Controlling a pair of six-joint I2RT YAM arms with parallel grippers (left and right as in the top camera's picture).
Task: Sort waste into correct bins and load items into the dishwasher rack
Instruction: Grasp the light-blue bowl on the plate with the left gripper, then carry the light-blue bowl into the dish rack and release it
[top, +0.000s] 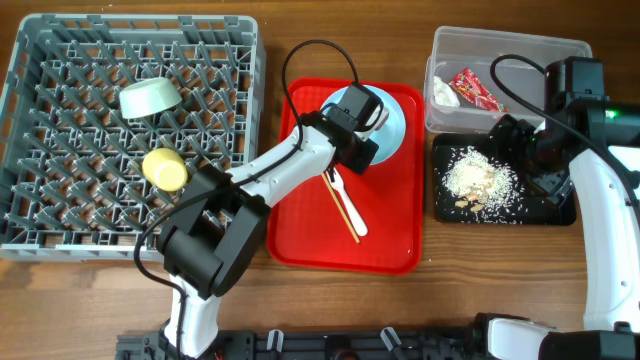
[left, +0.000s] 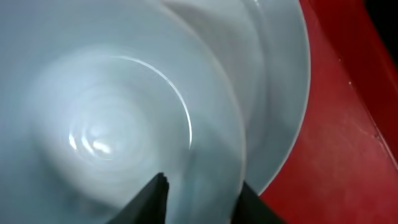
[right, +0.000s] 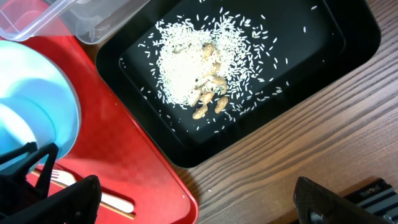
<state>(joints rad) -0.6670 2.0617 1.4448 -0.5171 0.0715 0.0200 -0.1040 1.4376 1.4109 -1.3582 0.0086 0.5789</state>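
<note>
The left tool (left: 202, 183) is down at the pale blue bowl (left: 112, 124), which sits on the round plate (left: 280, 93) at the far side of the red tray (left: 336, 143) in the middle of the worktop. Its jaws stand narrowly apart astride the bowl's wall. Whether they actually pinch it I cannot tell. That is the main risk. A hold on a thin, glossy rim is likely weak, so the bowl may swing or slip out once lifted and drop back onto the plate. If the bowl clings to the plate, the lift may drag the plate toward the white plastic fork (top: 358, 225) and wooden stick (top: 340, 208), which lie just nearer on the tray. The dishwasher rack (top: 130, 25) fills the far left corner and already holds the light green saucer (top: 150, 97) and yellow cup (top: 165, 168). A low carry could clip its wall or pegs, or knock those two pieces. The right tool (right: 196, 186) is spread wide and empty by the black tray (right: 348, 37) of rice crumbs (right: 180, 68) at the right edge, close to the red tray. A reach from either arm could bring the two together. The red wrapper (top: 476, 88) and tissue (top: 443, 93) lie in the clear tub (top: 520, 45) at the far right corner.
</note>
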